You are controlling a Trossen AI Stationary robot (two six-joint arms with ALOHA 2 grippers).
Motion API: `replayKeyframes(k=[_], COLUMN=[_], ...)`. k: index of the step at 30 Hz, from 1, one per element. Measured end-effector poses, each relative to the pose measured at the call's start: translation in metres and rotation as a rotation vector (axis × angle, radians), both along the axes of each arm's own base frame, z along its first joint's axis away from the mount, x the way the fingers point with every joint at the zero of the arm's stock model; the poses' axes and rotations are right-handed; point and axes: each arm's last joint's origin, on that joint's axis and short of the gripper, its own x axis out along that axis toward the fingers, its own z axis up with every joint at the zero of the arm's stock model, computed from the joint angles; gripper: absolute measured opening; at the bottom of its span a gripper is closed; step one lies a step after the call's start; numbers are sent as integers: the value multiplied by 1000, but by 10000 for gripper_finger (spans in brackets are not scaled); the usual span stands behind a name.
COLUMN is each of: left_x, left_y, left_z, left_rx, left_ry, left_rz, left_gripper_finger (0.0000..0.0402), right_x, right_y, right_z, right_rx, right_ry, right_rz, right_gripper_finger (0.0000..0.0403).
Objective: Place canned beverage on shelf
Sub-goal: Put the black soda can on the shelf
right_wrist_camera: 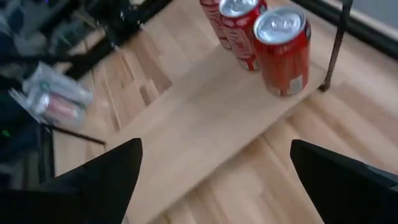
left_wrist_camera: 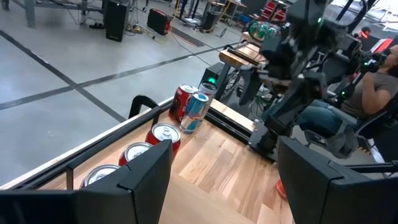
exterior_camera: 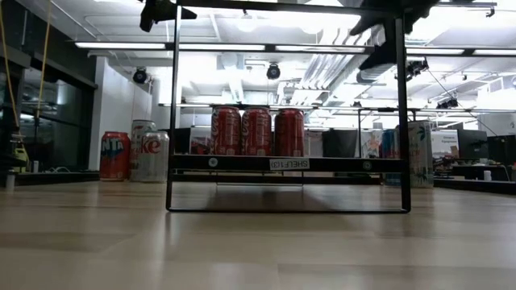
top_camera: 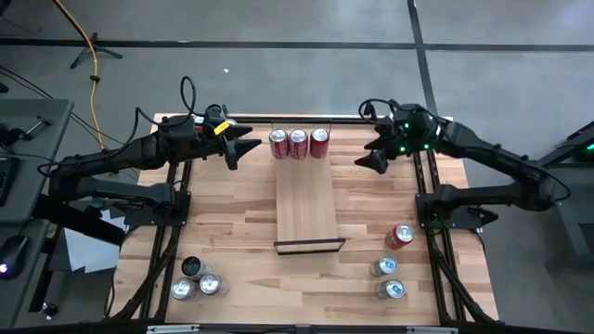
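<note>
The shelf (top_camera: 306,209), a narrow pale board with black rails at its short ends, stands mid-table on a black frame (exterior_camera: 171,121). Three red cans (top_camera: 298,144) stand upright in a row on its far end, also seen in the low view (exterior_camera: 256,131) and the right wrist view (right_wrist_camera: 283,50). My left gripper (top_camera: 234,148) hovers open, left of that row, with nothing between its fingers (left_wrist_camera: 140,177). My right gripper (top_camera: 371,160) hovers open, right of the row and above the table, its fingers (right_wrist_camera: 102,177) also with nothing between them.
Loose cans stand near the front right (top_camera: 400,235) (top_camera: 388,278) and front left (top_camera: 197,278) of the butcher-block table. More cans, among them one red and one blue-and-silver (left_wrist_camera: 198,112), stand by the far edge beyond the shelf's rail. The board's near half (top_camera: 306,223) is bare.
</note>
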Motion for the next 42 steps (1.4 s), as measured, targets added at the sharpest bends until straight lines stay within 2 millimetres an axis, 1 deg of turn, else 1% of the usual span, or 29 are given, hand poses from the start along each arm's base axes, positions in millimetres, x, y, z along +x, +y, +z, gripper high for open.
replayKeyframes(k=[2,4,9,13,15,17,20,22,23,25,26,28,31,33,36,42], left_x=[0,0,0,0,-1,-5,-14,-20,-23,-29,-31,-34,-37,-37,-37,-37], left_y=[0,0,0,1,3,11,33,54,67,93,107,131,159,172,186,198], left_z=[0,0,0,0,0,4,18,26,26,19,14,1,-21,-31,-44,-58], left_rx=[1,2,3,4,-1,-12,-67,-124,-154,-226,-267,-368,-504,-561,-595,-592], left_ry=[0,0,1,0,-4,24,156,279,357,497,535,568,590,598,638,712], left_rz=[3,11,16,24,99,211,390,492,539,625,665,719,766,796,817,893], left_gripper_finger=[239,239,239,239,239,239,239,239,239,238,238,238,238,238,238,238], right_x=[2,7,22,33,36,38,39,39,39,40,41,42,43,43,43,43], right_y=[1,2,5,6,6,6,5,5,4,4,3,3,3,3,3,3], right_z=[-6,-4,13,23,27,27,26,25,24,24,23,22,22,20,20,19], right_rx=[16,10,-79,-132,-147,-157,-153,-160,-160,-163,-164,-155,-141,-137,-135,-138], right_ry=[-43,-115,-315,-436,-480,-492,-476,-472,-467,-463,-461,-456,-457,-445,-441,-435], right_rz=[-17,-19,23,-4,2,5,-20,-38,-43,-54,-57,-62,-68,-68,-68,-66], right_gripper_finger=[394,394,394,394,394,394,394,394,394,394,394,394,394,394,394,394])
